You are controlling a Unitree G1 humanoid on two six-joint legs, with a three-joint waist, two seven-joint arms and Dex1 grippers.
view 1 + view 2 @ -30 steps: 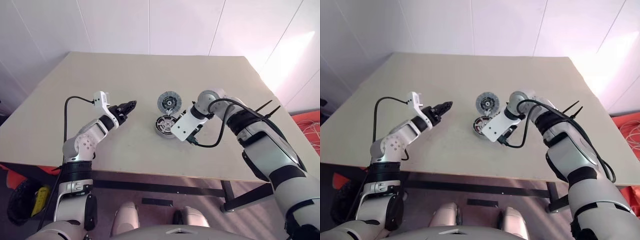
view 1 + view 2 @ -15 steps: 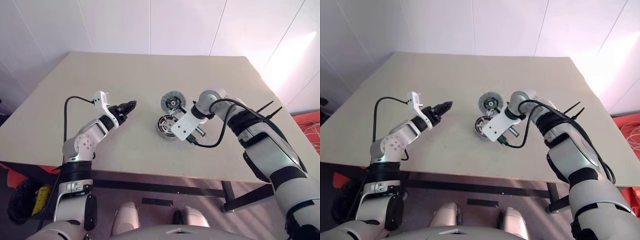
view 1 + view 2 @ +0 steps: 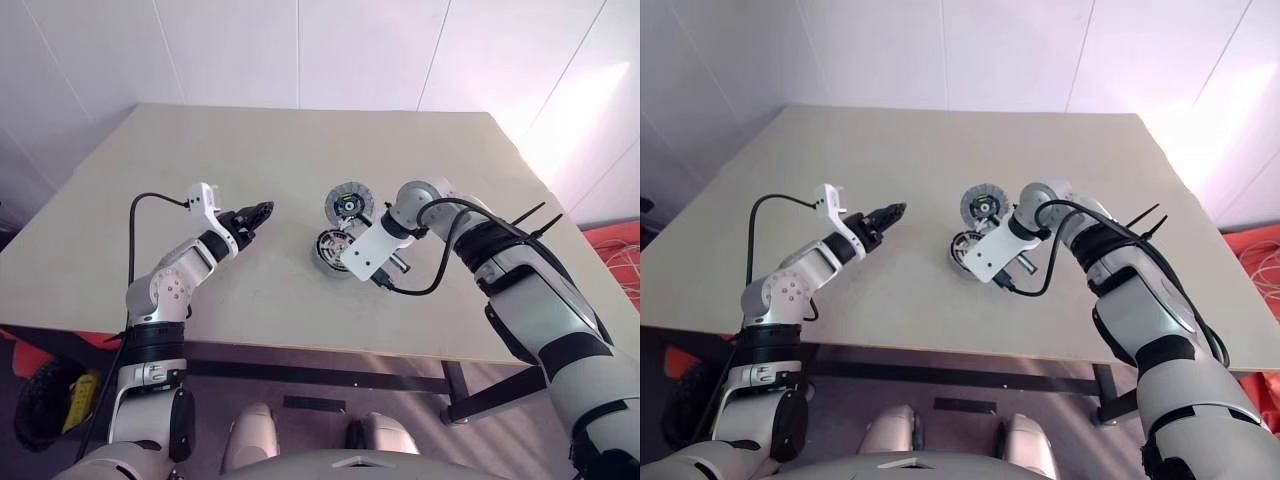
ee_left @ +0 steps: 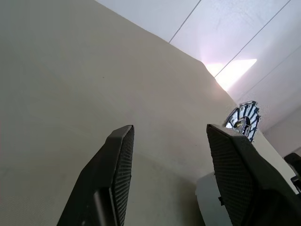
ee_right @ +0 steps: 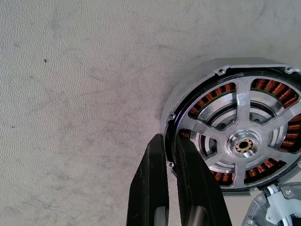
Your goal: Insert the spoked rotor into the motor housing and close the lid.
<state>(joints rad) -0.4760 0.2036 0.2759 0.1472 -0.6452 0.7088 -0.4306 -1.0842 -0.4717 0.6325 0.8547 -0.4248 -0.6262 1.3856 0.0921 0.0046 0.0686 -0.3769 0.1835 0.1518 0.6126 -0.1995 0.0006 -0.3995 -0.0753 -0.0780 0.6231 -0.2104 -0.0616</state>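
Pinching motor housing [image 5: 235, 141] rim — right gripper [image 5: 170, 150], left gripper [image 4: 169, 155] spread over bare table [image 3: 200, 160].

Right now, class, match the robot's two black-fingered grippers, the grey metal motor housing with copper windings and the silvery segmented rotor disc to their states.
1. left gripper
2. right gripper
3. grey metal motor housing
4. silvery segmented rotor disc

A. shut on a rim
B. open, empty
C. just beyond the housing
D. on the beige table, rim pinched

Pairs: 1-B, 2-A, 3-D, 4-C
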